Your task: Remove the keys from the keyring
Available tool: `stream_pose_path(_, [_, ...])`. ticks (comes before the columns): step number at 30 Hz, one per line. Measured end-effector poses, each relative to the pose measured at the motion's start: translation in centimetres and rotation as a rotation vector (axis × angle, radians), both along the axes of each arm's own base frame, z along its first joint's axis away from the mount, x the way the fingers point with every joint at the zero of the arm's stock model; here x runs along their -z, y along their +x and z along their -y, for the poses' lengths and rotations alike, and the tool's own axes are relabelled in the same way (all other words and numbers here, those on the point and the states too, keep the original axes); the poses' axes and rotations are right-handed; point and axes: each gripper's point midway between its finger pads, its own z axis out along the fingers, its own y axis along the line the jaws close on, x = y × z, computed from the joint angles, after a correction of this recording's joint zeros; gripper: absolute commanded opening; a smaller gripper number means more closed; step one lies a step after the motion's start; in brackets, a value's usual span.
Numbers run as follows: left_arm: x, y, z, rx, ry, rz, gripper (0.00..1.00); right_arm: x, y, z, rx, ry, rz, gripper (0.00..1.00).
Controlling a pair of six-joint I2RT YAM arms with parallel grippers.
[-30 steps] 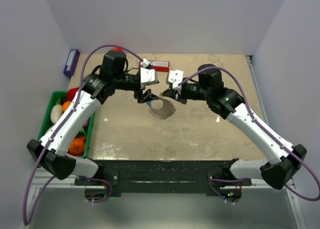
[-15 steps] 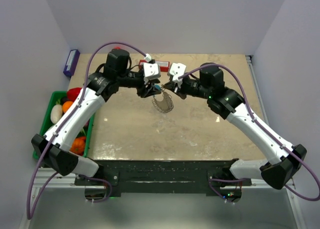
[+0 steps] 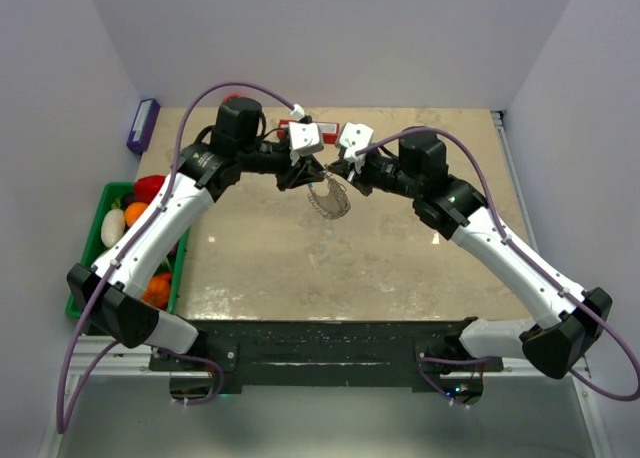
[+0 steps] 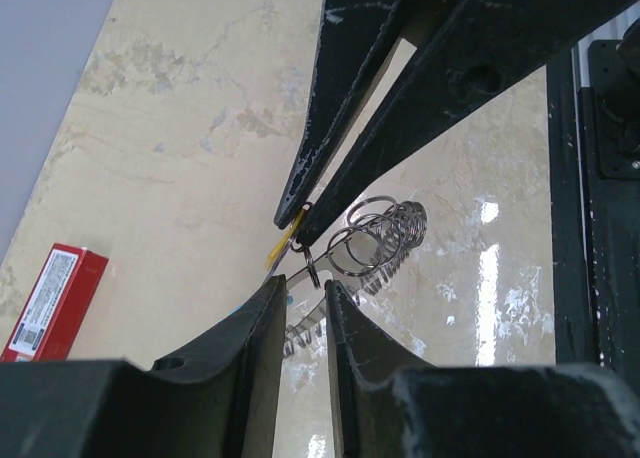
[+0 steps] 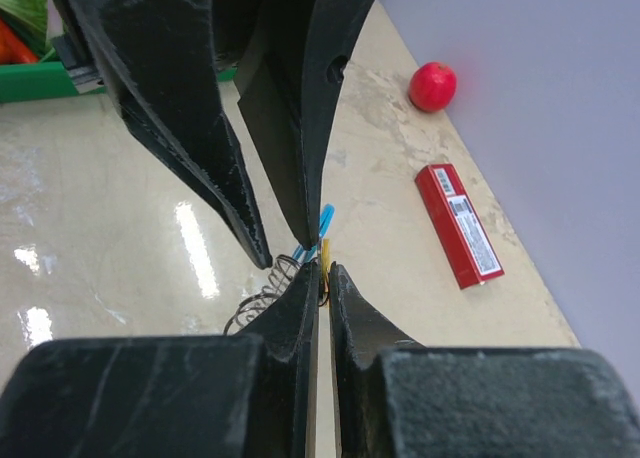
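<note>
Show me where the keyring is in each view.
Top external: keyring at upper centre, just below the red box in the picture.
Left wrist: keyring at centre, its coils over the tabletop; red box at the lower left.
Right wrist: keyring low, left of centre; red box to the right.
Shared landmark: the red box.

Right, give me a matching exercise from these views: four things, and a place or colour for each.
Things: 1 keyring; 2 key; 3 red box; 4 green bin.
Descriptions: A left of the table, holding fruit; B brass-yellow, pinched by the right gripper; C silvery coiled loops; D lying flat near the table's far edge.
Pairs: 1-C, 2-B, 3-D, 4-A.
</note>
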Motion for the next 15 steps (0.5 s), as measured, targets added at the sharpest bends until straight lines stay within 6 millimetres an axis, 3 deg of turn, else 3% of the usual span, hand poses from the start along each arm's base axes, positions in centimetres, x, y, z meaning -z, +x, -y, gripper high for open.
stream_pose_path(15, [-0.20, -0.53, 0.28, 0.028, -0.017, -0.014, 0.29, 0.39, 0.36, 0.20, 0.025, -0.002, -0.006, 0.00])
